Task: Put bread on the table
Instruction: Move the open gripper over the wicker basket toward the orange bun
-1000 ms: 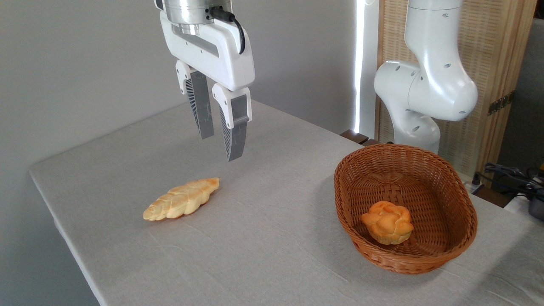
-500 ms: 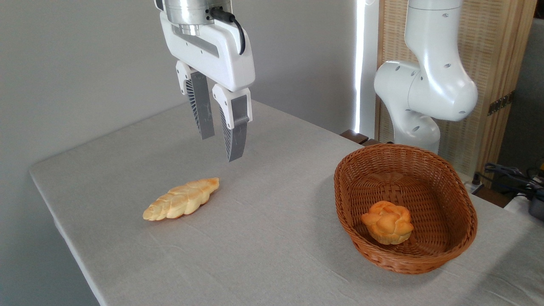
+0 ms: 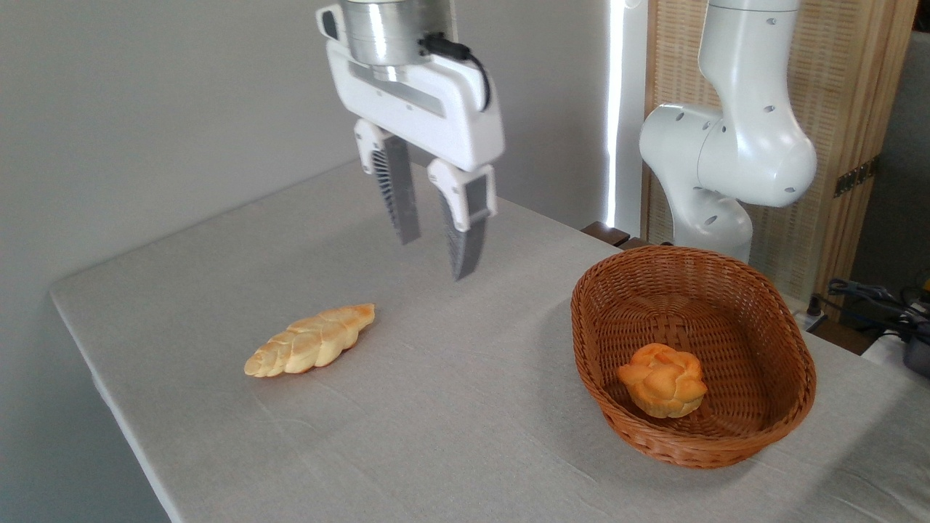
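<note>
We see the grey tabletop point(image 3: 450, 407) carrying a brown wicker basket point(image 3: 770, 341) at the right. Our gripper point(image 3: 436, 254) hangs above the tabletop, between the basket and a long braided loaf point(image 3: 311, 340) at the left, its fingers point(image 3: 465, 232) parted and grasping nothing. The bread point(image 3: 662, 380) sits inside the basket, near its front wall.

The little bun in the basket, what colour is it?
Orange-golden bun, seen best in the fixed camera view.
</note>
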Robot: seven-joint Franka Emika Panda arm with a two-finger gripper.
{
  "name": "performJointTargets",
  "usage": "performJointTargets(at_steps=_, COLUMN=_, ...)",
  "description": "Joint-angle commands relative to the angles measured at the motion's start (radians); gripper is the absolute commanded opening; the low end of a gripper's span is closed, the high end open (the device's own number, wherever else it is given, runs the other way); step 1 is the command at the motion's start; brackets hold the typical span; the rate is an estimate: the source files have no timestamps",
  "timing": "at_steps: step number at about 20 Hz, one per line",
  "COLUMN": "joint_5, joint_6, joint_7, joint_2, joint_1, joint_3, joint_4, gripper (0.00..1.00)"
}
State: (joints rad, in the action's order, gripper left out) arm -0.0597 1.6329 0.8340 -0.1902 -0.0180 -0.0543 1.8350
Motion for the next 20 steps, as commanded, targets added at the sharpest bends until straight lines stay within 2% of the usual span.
performJointTargets(at_steps=1, joint_5=0.088, joint_6=0.007, joint_7=0.104, joint_2=-0.132, joint_1=-0.008, joint_3=-0.038, joint_4=0.159, gripper=1.00)
performJointTargets(at_steps=3, joint_5=0.145, joint_6=0.024, joint_7=0.198, joint_2=-0.191, joint_1=-0.008, joint_3=-0.085, joint_4=0.232, gripper=1.00)
performJointTargets(at_steps=7, joint_5=0.153, joint_6=0.077, joint_7=0.393, joint_2=-0.326, joint_1=-0.007, joint_3=-0.229, joint_4=0.390, gripper=1.00)
performJointTargets(at_steps=9, joint_5=0.156, joint_6=0.106, joint_7=0.430, joint_2=-0.389, joint_1=-0.007, joint_3=-0.301, joint_4=0.469, gripper=1.00)
performJointTargets(at_steps=10, joint_5=0.179, joint_6=0.129, joint_7=0.444, joint_2=-0.415, joint_1=-0.007, joint_3=-0.326, joint_4=0.509, gripper=1.00)
performJointTargets(at_steps=12, joint_5=0.263, joint_6=0.185, joint_7=0.464, joint_2=-0.446, joint_1=-0.007, joint_3=-0.337, joint_4=0.597, gripper=1.00)
performJointTargets(at_steps=13, joint_5=0.283, joint_6=0.206, joint_7=0.464, joint_2=-0.446, joint_1=-0.007, joint_3=-0.338, joint_4=0.625, gripper=1.00)
performJointTargets(at_steps=20, joint_5=0.288, joint_6=0.361, joint_7=0.465, joint_2=-0.436, joint_1=-0.010, joint_3=-0.341, joint_4=0.739, gripper=1.00)
